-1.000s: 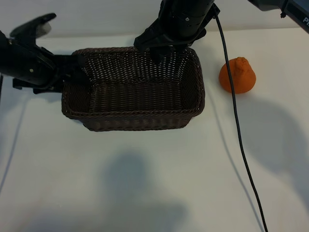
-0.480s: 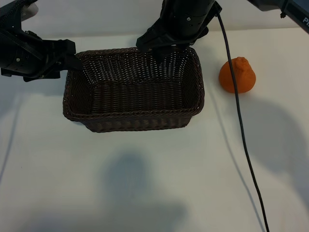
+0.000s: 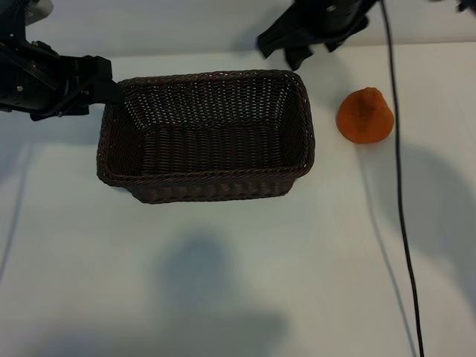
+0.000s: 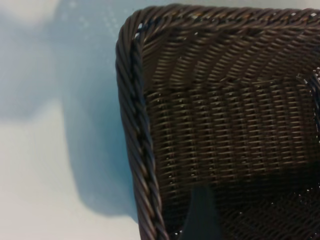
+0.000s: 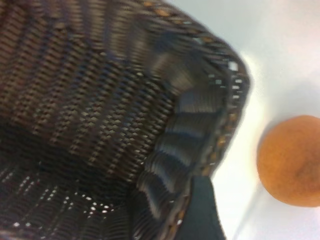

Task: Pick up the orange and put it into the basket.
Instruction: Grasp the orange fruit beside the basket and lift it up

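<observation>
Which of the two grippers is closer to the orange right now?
The right gripper, above the basket's far right corner, is closer to the orange on the table. The left gripper is at the basket's far left corner, the whole basket between.

A white table (image 3: 223,282) fills the view. A thin black cable (image 3: 398,186) runs across its right side from the far edge to the near edge. Soft grey shadows (image 3: 201,275) lie on the near part of the table.
</observation>
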Robot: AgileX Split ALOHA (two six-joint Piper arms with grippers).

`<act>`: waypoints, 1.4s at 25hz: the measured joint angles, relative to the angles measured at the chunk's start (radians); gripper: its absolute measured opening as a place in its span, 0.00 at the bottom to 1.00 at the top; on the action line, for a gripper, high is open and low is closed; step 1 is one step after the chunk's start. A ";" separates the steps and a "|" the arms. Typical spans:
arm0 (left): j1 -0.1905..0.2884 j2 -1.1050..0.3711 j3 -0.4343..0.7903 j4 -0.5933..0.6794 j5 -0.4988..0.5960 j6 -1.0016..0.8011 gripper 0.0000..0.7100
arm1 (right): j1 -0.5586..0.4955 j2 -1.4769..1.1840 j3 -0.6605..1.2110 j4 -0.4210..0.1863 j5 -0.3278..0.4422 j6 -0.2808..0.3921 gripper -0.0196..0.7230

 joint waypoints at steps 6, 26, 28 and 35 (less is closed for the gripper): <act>0.000 -0.015 0.000 -0.003 -0.001 0.005 0.84 | -0.140 0.012 0.000 0.084 -0.001 -0.031 0.75; 0.000 -0.016 0.000 -0.003 -0.012 0.008 0.84 | -0.176 0.254 0.000 0.025 -0.075 -0.101 0.75; 0.000 -0.016 0.000 -0.003 -0.018 0.008 0.84 | -0.176 0.254 0.000 0.001 -0.085 -0.089 0.75; 0.000 -0.016 0.000 -0.003 -0.021 0.008 0.84 | -0.176 0.254 0.000 -0.065 -0.123 -0.079 0.75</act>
